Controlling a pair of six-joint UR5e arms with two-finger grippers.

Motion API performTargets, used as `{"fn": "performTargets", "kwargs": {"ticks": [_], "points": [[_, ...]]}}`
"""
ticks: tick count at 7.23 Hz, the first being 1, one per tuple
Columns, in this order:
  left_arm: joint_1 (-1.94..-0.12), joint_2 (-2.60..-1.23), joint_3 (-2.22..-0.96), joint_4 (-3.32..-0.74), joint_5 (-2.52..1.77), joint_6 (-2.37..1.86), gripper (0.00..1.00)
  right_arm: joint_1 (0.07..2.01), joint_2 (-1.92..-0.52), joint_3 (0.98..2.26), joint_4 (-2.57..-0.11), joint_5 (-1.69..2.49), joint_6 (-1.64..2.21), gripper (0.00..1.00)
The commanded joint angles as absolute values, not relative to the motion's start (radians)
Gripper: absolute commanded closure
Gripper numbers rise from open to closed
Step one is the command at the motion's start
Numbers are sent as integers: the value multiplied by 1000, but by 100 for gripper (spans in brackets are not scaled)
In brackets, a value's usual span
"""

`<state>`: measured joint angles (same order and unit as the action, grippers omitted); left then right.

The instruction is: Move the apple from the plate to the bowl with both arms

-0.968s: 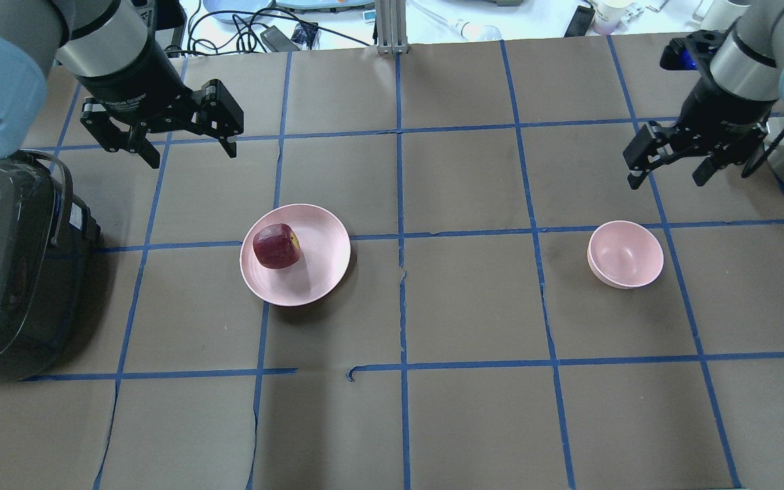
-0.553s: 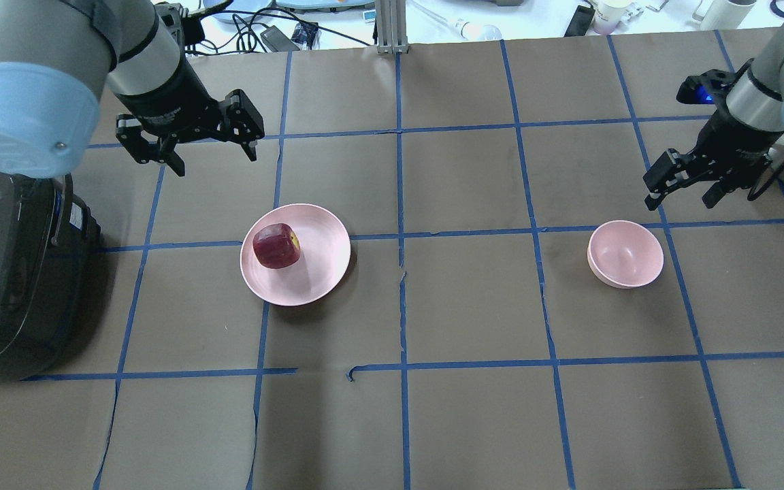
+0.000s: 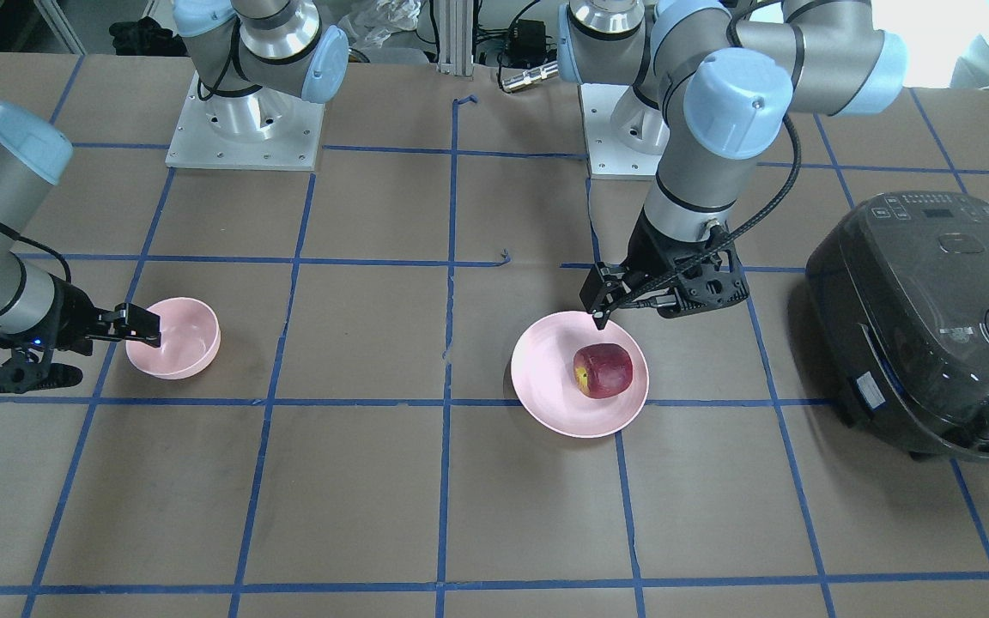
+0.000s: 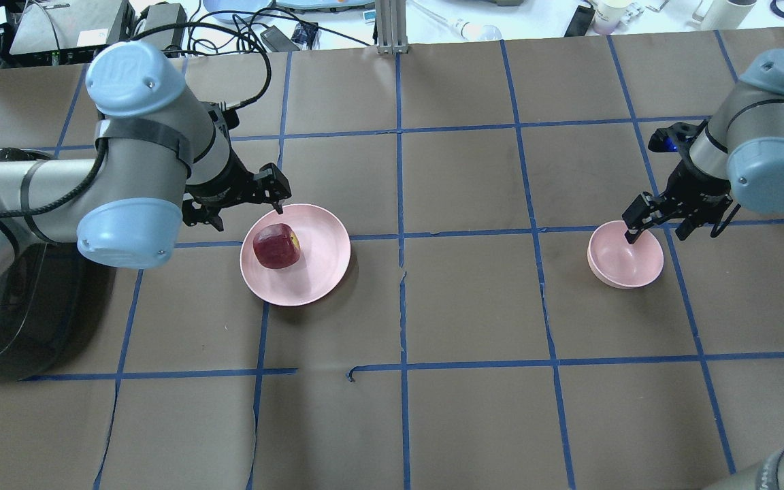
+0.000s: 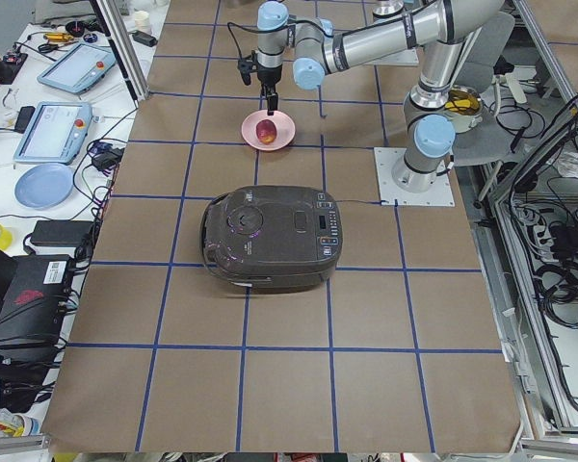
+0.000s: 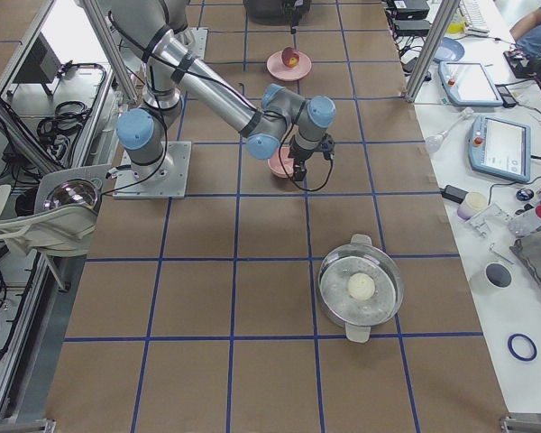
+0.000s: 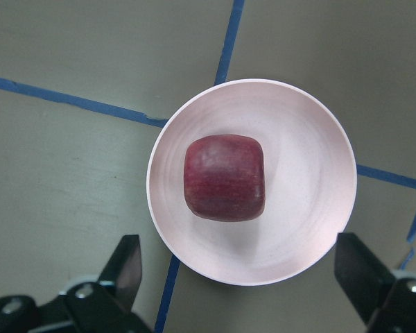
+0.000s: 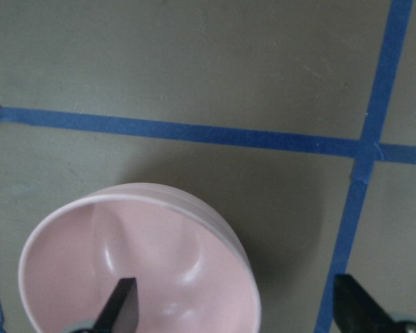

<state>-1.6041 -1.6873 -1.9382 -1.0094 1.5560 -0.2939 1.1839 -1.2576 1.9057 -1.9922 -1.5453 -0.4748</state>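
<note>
Dark red apple [image 4: 275, 246], pale pink plate [image 4: 320, 265] and bowl [image 4: 637, 269], brown table [image 4: 467, 306].

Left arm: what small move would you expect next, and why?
Probably shift the left gripper sideways until it is centred over the apple, then lower it. Its fingers are open, but it hovers by the rim of the plate. In the left wrist view the apple lies ahead of the fingertips, not between them, and nothing is gripped yet.

Smooth matt pink plate [image 7: 308, 173] and bowl [image 8: 69, 263], faintly glossy apple [image 7: 225, 177], brown paper-covered table [image 4: 467, 306].
</note>
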Motion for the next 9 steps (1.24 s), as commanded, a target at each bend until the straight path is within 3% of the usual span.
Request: {"fn": "performTargets", "kwargs": {"ticks": [1,2,3,4,7,9], "points": [[-1605,-1753,-1994,-889,1552,-299,0,1169,-1213,1925,-2017,-1534,-477,1],[-1603,-1775,-2008,-865,1552,-296,0,1169,-1213,1925,-2013,-1532,-477,56],[-1603,-1804,-2017,-859,1554,-299,0,1169,-1213,1925,-2013,-1540,-489,89],[-1603,-1830,-2019,-815,1552,-302,0,1169,-1213,1922,-2011,-1545,-521,100],[-1603,-1881,-2019,-763,1551,-305,0,1169,-1230,1916,-1984,-1531,-500,100],[-1605,-1899,-2022,-753,1549,-307,0,1180,-1277,1876,-1839,-1422,-398,100]]}}
